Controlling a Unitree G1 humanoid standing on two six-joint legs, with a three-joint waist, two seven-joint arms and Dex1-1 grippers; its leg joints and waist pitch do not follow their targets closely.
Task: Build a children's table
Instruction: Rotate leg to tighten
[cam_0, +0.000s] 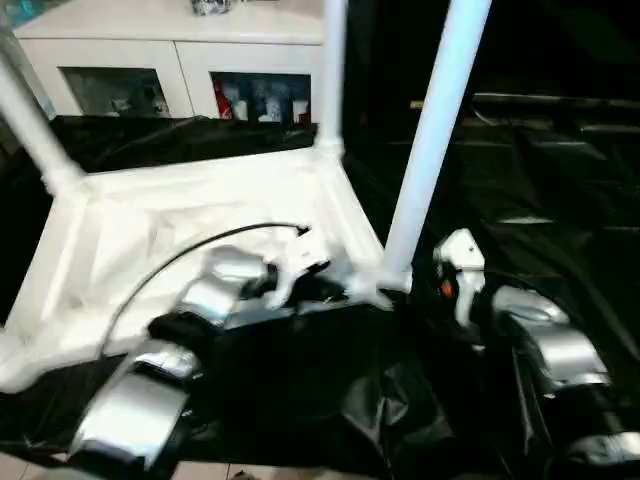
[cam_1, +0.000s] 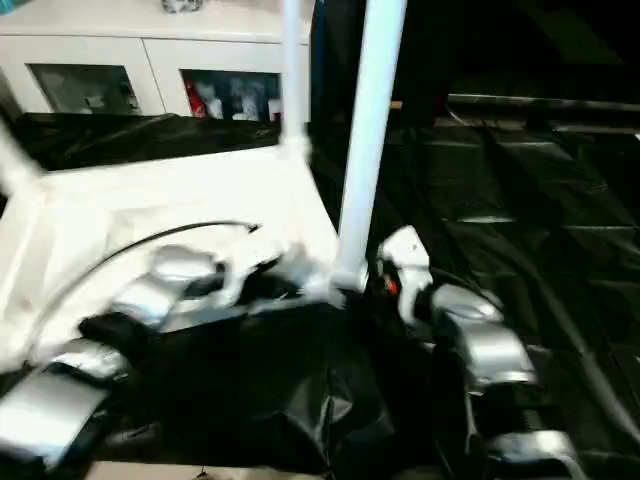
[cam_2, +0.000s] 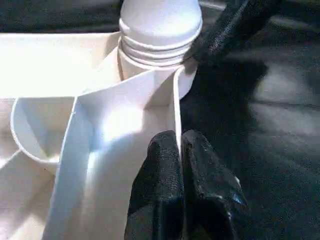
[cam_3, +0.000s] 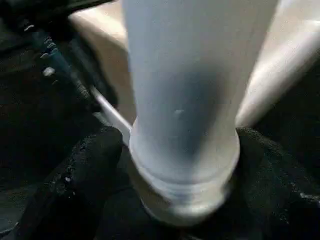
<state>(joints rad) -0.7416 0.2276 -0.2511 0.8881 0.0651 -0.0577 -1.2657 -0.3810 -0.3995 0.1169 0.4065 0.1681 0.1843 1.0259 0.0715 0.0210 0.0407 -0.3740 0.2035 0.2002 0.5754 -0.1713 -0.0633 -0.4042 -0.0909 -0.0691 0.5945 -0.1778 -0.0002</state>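
Black-fingered right gripper (cam_3: 180, 165) is straddling the base of a white tapered plastic leg (cam_0: 432, 130), fingers apart on either side. Left gripper (cam_2: 181, 165) is pinching the rim of the upturned white plastic tabletop (cam_0: 130, 240) lying on black sheeting (cam_0: 560, 220), beside that leg's corner socket.

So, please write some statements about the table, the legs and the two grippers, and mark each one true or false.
1. The tabletop lies with its ribbed underside up. True.
2. The left gripper is wide open. False: its fingers are shut on a thin wall of the tabletop's edge.
3. A leg stands in the near corner socket by the right gripper. True.
4. The right gripper's fingers stand on both sides of that leg's base. True.
5. The tabletop rests on bare wood. False: it lies on a black sheet.
6. No leg is fitted yet. False: several stand up from the corners.
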